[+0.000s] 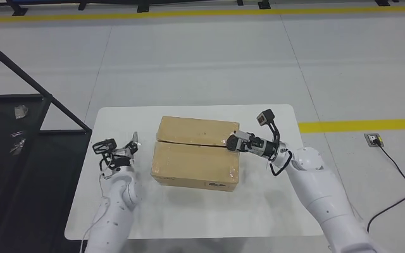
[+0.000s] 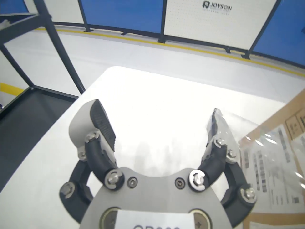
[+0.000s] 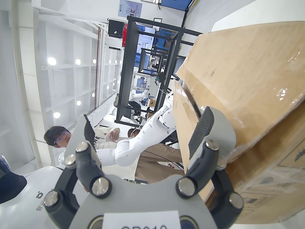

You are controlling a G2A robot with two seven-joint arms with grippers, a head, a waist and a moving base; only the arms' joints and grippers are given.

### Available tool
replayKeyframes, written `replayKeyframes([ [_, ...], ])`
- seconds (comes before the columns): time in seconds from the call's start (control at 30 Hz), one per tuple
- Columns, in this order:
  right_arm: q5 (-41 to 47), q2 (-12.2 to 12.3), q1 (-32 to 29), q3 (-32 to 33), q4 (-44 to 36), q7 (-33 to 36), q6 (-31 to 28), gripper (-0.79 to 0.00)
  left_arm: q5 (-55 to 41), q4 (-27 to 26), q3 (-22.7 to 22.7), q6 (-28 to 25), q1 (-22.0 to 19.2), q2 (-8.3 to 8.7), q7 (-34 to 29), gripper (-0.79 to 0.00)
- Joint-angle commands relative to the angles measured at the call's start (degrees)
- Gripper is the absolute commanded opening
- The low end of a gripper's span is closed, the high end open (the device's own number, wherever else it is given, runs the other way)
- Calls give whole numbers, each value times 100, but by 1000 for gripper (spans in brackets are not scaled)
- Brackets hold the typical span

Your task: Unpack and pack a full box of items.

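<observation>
Seemingly unpacking begins: right gripper (image 3: pixel 146 115), apart, at the flap seam of the closed box (image 1: pixel 196 155); left gripper (image 2: pixel 156 110), apart, beside it. Next, pry a flap.

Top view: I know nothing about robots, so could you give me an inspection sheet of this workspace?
Surface: white table with rounded corners.
Job's things: one cardboard box in the middle of the table, top flaps down.
Clutter: clear plastic scraps on the black rack and on the left gripper.
Grippers: left gripper open, beside the box and apart from it; right gripper open, at the box's edge by the flap seam.
Cables: black cable looped at the right wrist; floor cable running from a socket.
Surroundings: black rack beside the table; yellow floor line.
</observation>
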Motion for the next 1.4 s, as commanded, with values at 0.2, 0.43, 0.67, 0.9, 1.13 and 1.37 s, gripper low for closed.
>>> replayKeyframes([
  [0.2, -7, -31, 68, -77, 21, -10, 37, 0, -540, -966, -225, 241, 389, -42, 423, 0],
  [0.43, -14, -39, 78, -101, 26, -10, 24, 0, -619, -1958, -251, 375, 782, -65, 311, 0],
  [0.67, -43, -19, 9, -72, -46, -43, 11, 0, -560, -2492, -243, 434, 1030, -81, 218, 0],
  [0.9, -22, -16, -39, -71, -91, -55, 8, 0, -594, -3072, -202, 397, 1219, -106, 44, 0],
  [1.13, -16, 19, -131, -5, -181, -21, -66, 0, -469, -3525, -22, 516, 1309, -149, -99, 0],
  [1.37, -16, 81, -269, 117, -298, 3, -99, 0, -337, -3678, 185, 547, 1334, -198, -155, 0],
])
